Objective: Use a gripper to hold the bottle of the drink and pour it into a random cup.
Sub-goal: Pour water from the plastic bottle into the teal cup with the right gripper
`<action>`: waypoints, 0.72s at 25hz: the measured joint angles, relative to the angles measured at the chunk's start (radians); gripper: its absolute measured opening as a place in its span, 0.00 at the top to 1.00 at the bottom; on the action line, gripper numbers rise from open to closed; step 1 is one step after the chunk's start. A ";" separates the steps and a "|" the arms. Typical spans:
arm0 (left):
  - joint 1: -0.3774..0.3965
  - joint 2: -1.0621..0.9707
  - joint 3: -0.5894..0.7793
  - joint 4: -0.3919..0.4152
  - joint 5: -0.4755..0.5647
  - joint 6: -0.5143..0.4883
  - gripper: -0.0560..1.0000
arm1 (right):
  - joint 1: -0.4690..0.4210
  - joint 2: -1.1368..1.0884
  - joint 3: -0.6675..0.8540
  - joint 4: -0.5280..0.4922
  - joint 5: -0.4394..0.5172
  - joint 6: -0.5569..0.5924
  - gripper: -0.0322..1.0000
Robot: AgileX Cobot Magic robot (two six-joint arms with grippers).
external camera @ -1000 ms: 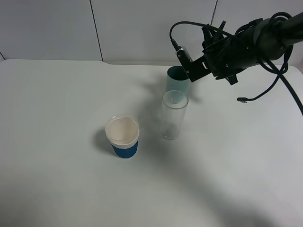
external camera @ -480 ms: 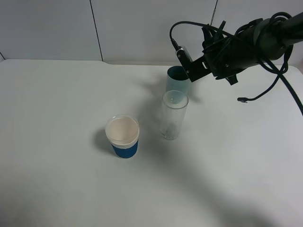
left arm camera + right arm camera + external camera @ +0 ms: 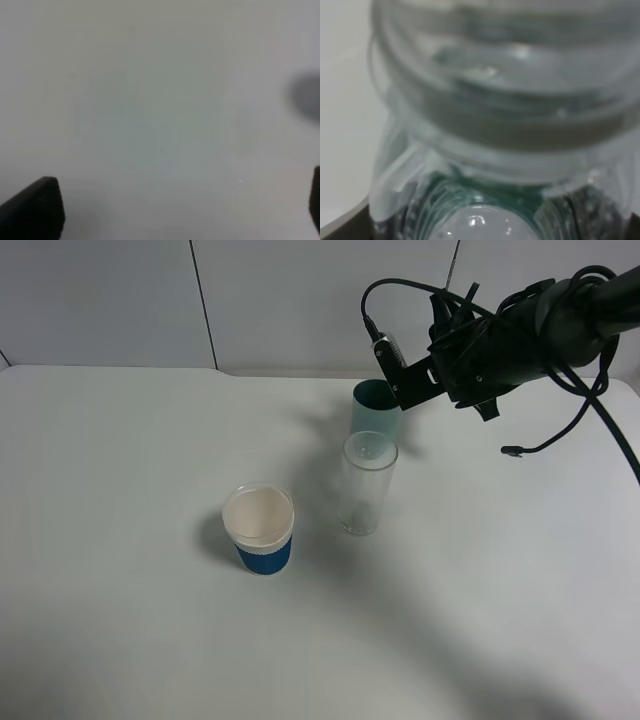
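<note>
The teal-green cup (image 3: 372, 412) stands at the back of the white table. My right gripper (image 3: 420, 380) hangs just above and to the right of the cup's rim, turned on its side. In the exterior high view the bottle of the drink is hidden among the black arm and cables. In the right wrist view the clear ribbed bottle (image 3: 505, 100) fills the frame, with the gripper shut on it. The left gripper (image 3: 175, 210) shows only in its own wrist view, as two dark fingertips (image 3: 35, 207) far apart over bare table, with nothing between them.
A tall clear glass tumbler (image 3: 367, 485) stands right in front of the teal cup. A white paper cup with a blue sleeve (image 3: 260, 528) sits farther front and left. Loose black cables (image 3: 560, 430) hang from the right arm. The table's back edge (image 3: 280, 372) meets a white wall.
The right wrist has stayed in place above the teal cup. The cups have not moved.
</note>
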 joint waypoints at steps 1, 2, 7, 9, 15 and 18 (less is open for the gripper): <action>0.000 0.000 0.000 0.000 0.000 0.000 0.01 | 0.001 0.000 0.000 0.000 0.000 -0.001 0.42; 0.000 0.000 0.000 0.000 0.000 0.000 0.01 | 0.002 0.000 0.000 0.000 0.002 -0.003 0.42; 0.000 0.000 0.000 0.000 0.000 0.000 0.01 | 0.005 0.000 0.000 -0.003 0.004 -0.004 0.42; 0.000 0.000 0.000 0.000 0.000 0.000 0.01 | 0.005 0.000 0.000 -0.003 0.004 -0.004 0.42; 0.000 0.000 0.000 0.000 0.000 0.000 0.01 | 0.012 0.000 0.000 -0.004 0.004 -0.008 0.42; 0.000 0.000 0.000 0.000 0.000 0.000 0.01 | 0.013 0.000 -0.002 -0.004 0.007 -0.008 0.42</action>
